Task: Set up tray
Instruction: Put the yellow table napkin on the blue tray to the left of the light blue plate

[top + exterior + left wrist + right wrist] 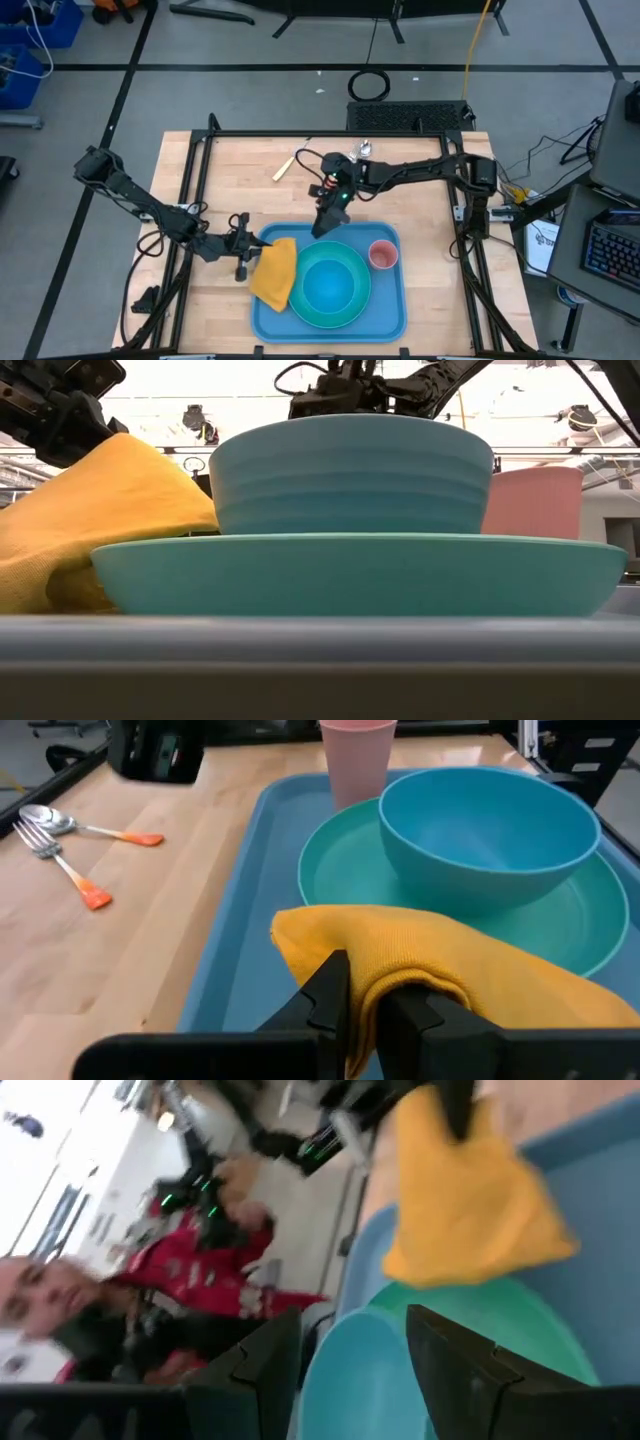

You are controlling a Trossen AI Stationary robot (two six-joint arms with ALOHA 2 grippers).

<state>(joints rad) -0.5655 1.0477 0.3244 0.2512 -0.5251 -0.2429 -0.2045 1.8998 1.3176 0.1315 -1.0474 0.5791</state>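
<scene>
A light wooden table point(420, 290) stands on a grey floor with black lines. The big blue tray point(388, 315) lies at the near side of the table, in the middle. A round turquoise plate point(300, 305) sits on the tray, and a blue bowl point(335, 285) sits on the plate. A pink cup point(383, 254) stands upright on the tray, just beside the plate.

A yellow napkin point(275, 272) lies over the tray's left edge and touches the plate. The left gripper point(362, 1005) is at that edge. Its two dark fingers are closed on a fold of the napkin.

The right gripper point(352, 1345) hangs above the far edge of the tray. Its fingers are apart and hold nothing. The bowl's rim shows between them in the right wrist view.

A fork point(62, 863) and a spoon point(85, 826) with orange handles lie on the bare wood, well apart from the tray. They lie close together.

A person in red point(215, 1275) shows in the room past the near side of the table, too blurry to tell more.
</scene>
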